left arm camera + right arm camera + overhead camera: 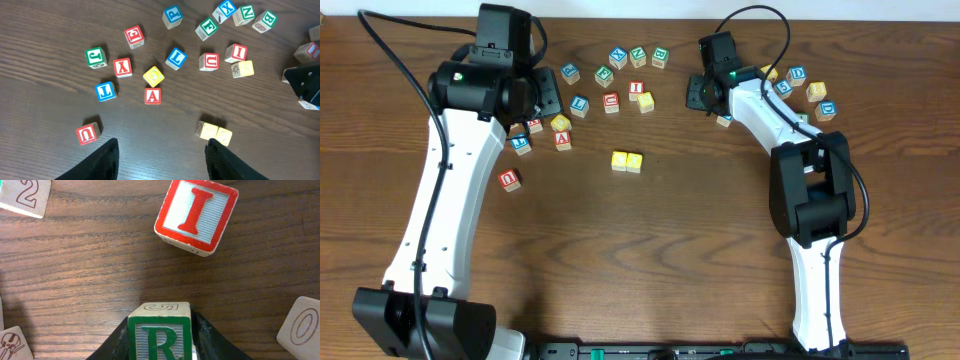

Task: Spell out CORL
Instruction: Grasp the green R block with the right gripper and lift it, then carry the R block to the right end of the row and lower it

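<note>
Right wrist view, bottom centre: right gripper (161, 322) clamped on the green R cube (160, 339), one black finger against each side. The red I cube (196, 216) lies farther off at upper right, apart from it. Left wrist view, bottom edge: left gripper (162, 145) released, fingers spread with nothing between them; the two yellow-topped cubes (214, 132) sit touching side by side just above the finger at lower right, and the blue L cube (175, 58) lies farther up, near upper centre.

Green R cube (160, 332), bottom off-frame
</note>
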Motion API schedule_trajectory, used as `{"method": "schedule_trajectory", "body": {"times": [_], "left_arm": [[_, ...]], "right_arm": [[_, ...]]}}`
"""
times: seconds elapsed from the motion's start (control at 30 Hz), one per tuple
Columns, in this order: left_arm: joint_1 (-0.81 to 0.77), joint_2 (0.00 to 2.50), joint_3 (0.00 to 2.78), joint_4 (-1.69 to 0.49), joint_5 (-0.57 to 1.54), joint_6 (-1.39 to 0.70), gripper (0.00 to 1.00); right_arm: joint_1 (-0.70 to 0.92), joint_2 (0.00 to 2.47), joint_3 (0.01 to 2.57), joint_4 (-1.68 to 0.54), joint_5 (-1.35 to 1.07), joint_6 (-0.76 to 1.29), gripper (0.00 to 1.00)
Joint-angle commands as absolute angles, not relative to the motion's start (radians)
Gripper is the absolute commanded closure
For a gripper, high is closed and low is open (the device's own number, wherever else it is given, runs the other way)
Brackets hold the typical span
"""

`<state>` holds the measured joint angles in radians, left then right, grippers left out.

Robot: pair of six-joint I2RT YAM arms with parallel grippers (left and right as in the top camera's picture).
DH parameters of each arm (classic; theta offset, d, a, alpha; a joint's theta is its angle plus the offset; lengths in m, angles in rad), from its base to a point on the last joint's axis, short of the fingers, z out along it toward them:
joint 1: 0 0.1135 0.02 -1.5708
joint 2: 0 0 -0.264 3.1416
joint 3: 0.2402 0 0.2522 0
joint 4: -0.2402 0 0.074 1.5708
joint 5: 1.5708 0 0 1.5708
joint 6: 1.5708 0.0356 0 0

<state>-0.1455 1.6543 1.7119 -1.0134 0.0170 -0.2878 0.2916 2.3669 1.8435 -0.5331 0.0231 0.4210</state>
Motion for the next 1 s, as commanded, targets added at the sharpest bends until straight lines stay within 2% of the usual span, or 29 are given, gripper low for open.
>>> {"method": "schedule_trajectory", "body": {"times": [0.0,0.37,0.5,0.73,0.97], "left_arm": [[-0.143,1.647,1.719,-1.015,0.014,-0.289,0.45],[-0.143,1.647,1.719,-1.015,0.014,-0.289,0.45],[-0.143,1.647,1.719,-1.015,0.014,-0.289,0.45],[-0.143,1.647,1.719,-1.005,0.014,-0.289,0.45],[-0.143,1.647,1.719,-1.004,0.014,-0.289,0.45]], "right_arm": [[0.299,2.375,1.836,-0.532,0.036,0.433,0.71],[0.299,2.359,1.839,-0.597,-0.059,0.429,0.74],[0.305,2.356,1.839,-0.714,-0.117,0.43,0.79],[0.323,2.356,1.839,-0.908,-0.158,0.43,0.78],[0.372,2.356,1.839,-1.002,-0.165,0.43,0.78]]}}
